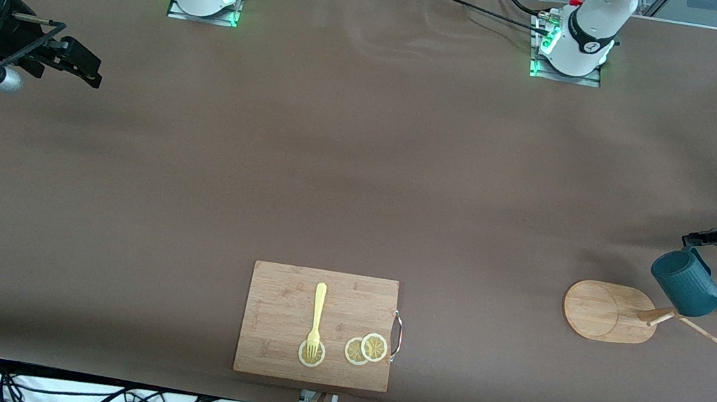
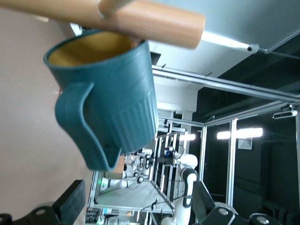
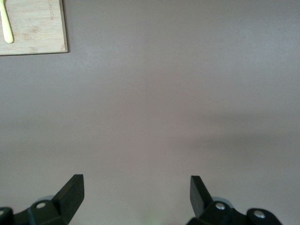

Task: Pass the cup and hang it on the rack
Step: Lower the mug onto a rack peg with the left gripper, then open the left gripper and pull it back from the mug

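Observation:
The dark teal cup (image 1: 687, 282) hangs tilted on the wooden rack (image 1: 602, 312) at the left arm's end of the table. In the left wrist view the cup (image 2: 112, 108) hangs under a thick wooden peg (image 2: 140, 16), handle toward the camera, with its tan inside showing. My left gripper (image 1: 700, 242) is open right beside the cup. Its fingers (image 2: 75, 199) stand wide apart and touch nothing, and the left gripper (image 2: 138, 199) holds nothing. My right gripper (image 1: 86, 68) waits open over bare table at the right arm's end, seen empty as the right gripper (image 3: 136, 187) in its wrist view.
A rectangular bamboo cutting board (image 1: 318, 325) lies near the table's front edge, with a yellow fork (image 1: 315, 321) and lemon slices (image 1: 366, 349) on it. A corner of the board (image 3: 33, 26) shows in the right wrist view. Cables run along the table's edges.

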Motion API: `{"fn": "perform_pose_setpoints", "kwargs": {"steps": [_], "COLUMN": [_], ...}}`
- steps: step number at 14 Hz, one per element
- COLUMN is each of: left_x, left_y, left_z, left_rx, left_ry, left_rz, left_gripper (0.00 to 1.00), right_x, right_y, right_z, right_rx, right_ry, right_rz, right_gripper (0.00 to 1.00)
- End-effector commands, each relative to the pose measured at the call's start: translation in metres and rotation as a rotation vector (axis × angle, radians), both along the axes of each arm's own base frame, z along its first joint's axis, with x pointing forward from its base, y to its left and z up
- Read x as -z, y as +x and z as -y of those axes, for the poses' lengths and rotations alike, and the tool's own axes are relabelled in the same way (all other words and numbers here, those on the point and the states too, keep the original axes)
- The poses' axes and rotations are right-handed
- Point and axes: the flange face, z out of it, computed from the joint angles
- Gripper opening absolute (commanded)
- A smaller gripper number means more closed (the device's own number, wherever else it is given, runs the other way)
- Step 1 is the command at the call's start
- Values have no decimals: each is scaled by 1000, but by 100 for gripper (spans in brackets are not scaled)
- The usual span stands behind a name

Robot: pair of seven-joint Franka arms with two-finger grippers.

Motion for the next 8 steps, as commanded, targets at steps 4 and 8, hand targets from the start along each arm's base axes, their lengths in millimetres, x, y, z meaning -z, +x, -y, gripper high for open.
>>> {"fn": "perform_pose_setpoints", "kwargs": {"steps": [4,8], "left_x": [-15,-75], "left_y": [-20,-6], "left_z": [0,-24], "left_rx": [182,388], "left_ry": [51,270], "left_rz": [-8,-21], "left_gripper": [100,100], "right_x": [-4,-4], "right_y": [-3,-3], "right_z": [2,2], "right_rx": [-6,-8], "right_ry": [5,5], "right_rz": [-2,-2], "right_gripper": [100,100]}}
